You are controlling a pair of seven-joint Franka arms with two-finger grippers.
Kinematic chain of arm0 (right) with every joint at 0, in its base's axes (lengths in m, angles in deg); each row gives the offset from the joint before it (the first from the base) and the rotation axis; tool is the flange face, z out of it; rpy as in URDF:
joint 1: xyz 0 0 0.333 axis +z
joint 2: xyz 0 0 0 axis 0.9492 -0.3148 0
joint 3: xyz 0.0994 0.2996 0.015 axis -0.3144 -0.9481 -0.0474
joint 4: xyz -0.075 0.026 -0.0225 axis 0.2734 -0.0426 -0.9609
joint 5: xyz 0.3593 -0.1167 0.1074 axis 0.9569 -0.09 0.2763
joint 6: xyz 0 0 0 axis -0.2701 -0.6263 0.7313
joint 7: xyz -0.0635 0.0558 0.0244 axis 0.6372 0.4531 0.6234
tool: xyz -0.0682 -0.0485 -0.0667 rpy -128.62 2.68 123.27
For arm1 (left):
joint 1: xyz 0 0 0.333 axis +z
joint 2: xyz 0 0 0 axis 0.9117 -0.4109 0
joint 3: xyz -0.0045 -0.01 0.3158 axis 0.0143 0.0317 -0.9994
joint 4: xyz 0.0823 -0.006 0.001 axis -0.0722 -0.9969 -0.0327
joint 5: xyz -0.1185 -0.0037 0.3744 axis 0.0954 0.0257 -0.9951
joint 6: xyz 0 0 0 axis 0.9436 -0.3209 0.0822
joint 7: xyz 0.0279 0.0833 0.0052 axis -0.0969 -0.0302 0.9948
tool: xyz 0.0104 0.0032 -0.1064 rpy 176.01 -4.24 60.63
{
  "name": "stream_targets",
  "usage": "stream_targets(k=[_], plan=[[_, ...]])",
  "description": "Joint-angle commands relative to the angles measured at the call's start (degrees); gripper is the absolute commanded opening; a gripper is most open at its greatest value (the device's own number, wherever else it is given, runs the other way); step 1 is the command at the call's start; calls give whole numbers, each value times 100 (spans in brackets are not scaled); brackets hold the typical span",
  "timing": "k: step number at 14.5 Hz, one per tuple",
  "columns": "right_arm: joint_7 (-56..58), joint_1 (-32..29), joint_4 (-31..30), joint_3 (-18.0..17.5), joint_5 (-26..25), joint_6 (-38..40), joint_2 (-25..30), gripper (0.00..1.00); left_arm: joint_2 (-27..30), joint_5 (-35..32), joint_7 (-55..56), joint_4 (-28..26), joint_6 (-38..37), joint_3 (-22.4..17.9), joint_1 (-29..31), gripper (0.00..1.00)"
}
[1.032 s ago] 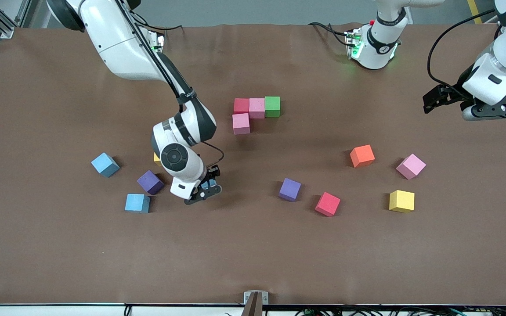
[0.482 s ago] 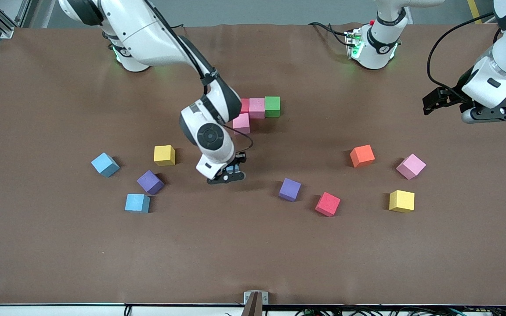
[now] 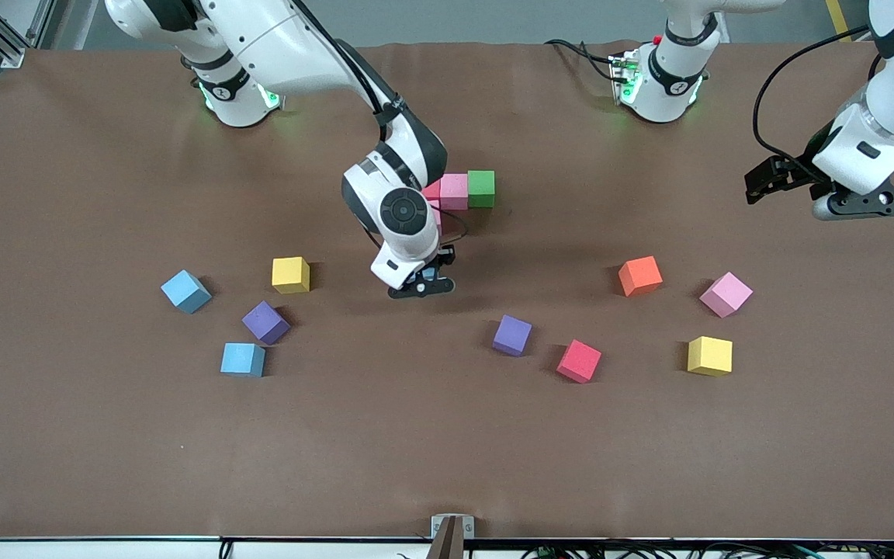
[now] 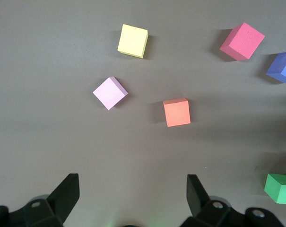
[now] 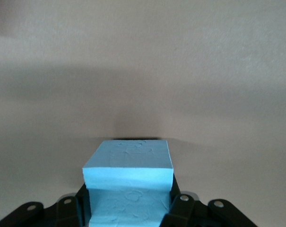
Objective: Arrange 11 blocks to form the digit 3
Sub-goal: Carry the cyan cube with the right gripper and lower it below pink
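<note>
Near the middle of the front view, the right gripper [image 3: 422,281] hangs over bare brown table [image 3: 447,435], its fingers clamped on a light blue block [image 5: 128,187] that fills the lower centre of the right wrist view. Just above it in the frame sits the started digit 3: a green block [image 3: 482,188] touching a pink block [image 3: 454,191], with a red block [image 3: 432,189] and another pink one mostly hidden by the arm. At the upper right edge, the left gripper [image 3: 759,185] waits in the air, fingers [image 4: 67,194] spread wide and empty. Loose cubes lie scattered lower down: toward the left, a yellow block [image 3: 291,274], a purple block [image 3: 266,322] and two light blue ones [image 3: 185,291] [image 3: 243,359]; toward the right, an orange block [image 3: 639,276], a pale pink block [image 3: 725,294], another yellow [image 3: 709,355], a red [image 3: 579,361] and a purple [image 3: 512,335].
</note>
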Motion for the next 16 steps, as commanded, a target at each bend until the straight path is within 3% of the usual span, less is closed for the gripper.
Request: stream_targets(k=[1, 16], plan=[[-88, 185, -708, 26, -7, -525, 361, 28, 36, 1, -75, -97, 45, 7, 2, 100], [-149, 343, -1061, 8, 2, -606, 511, 29, -61, 1, 21, -150, 124, 16, -25, 100]])
